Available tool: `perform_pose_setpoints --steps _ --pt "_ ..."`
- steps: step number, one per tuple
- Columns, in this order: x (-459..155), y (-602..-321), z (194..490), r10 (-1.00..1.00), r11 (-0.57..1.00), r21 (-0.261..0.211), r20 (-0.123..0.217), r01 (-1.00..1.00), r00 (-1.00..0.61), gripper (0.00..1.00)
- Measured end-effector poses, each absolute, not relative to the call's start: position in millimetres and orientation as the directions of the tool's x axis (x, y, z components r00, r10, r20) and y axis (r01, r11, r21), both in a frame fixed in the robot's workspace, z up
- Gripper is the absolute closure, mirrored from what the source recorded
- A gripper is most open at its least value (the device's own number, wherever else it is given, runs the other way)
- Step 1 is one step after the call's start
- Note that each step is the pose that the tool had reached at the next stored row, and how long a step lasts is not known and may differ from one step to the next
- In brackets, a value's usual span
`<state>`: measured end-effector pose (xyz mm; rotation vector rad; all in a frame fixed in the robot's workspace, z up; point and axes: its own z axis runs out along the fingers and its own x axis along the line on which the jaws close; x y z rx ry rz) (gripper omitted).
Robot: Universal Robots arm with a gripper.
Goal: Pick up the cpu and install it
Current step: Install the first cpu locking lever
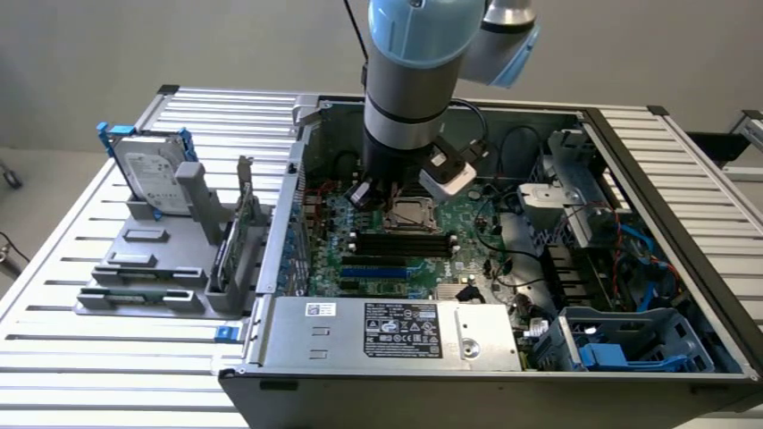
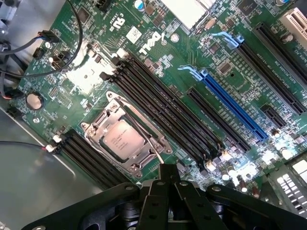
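The cpu (image 2: 121, 139), a small silver-grey square chip, lies seated in the metal-framed socket (image 2: 96, 127) on the green motherboard (image 2: 158, 62). A thin wire lever (image 2: 139, 128) crosses the socket's frame diagonally. My gripper (image 2: 165, 173) is shut, and its tips are right at the free end of that lever with nothing visibly held. In the exterior view the gripper (image 1: 370, 198) hangs low inside the open computer case, just to the exterior view's left of the cpu (image 1: 412, 213).
Black memory slots (image 2: 168, 110) and a blue expansion slot (image 2: 230, 108) run beside the socket. A silver hard drive (image 1: 153, 170) stands in a grey fixture (image 1: 143, 268) outside the case. The power supply (image 1: 406, 331), a drive cage (image 1: 626, 344) and cables crowd the case.
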<state>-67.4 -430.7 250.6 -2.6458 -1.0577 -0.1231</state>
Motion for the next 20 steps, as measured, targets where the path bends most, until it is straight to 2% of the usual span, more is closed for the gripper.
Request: perform_pose_setpoints --steps 8,20 --pt "-65.1 -431.8 250.1 0.661 -0.689 -0.229 0.189 0.688 0.726 0.89" --pt "-64.9 -431.9 234.1 0.662 -0.689 -0.219 0.200 0.691 0.723 0.89"
